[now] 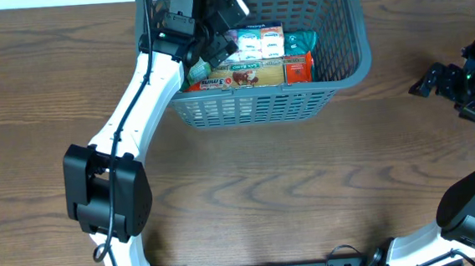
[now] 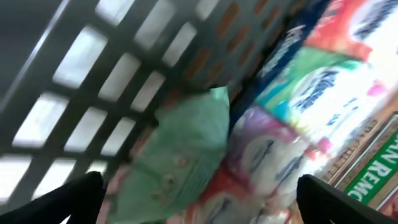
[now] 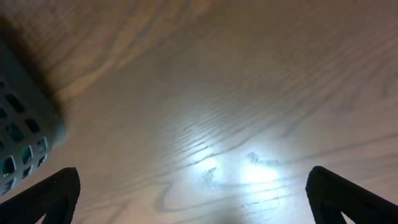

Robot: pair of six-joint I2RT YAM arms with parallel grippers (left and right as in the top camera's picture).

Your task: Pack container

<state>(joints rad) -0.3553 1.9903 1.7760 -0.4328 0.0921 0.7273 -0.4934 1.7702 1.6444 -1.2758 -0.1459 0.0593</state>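
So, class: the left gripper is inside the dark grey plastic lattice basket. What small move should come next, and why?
Probably lift the left gripper straight up out of the dark grey plastic lattice basket. Its fingers stand wide apart, holding nothing, and the pale green soft packet lies below them among the other packs, seemingly already placed.

container (image 1: 252, 107): 1 | table (image 1: 308, 187): 1 | arms (image 1: 135, 107): 2 | grocery packs (image 1: 254, 71): several (stacked, exact count unclear)

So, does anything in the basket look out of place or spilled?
Only the green pouch: it leans crumpled against the wall of the basket, while the boxes lie in neat rows. Nothing is spilled.
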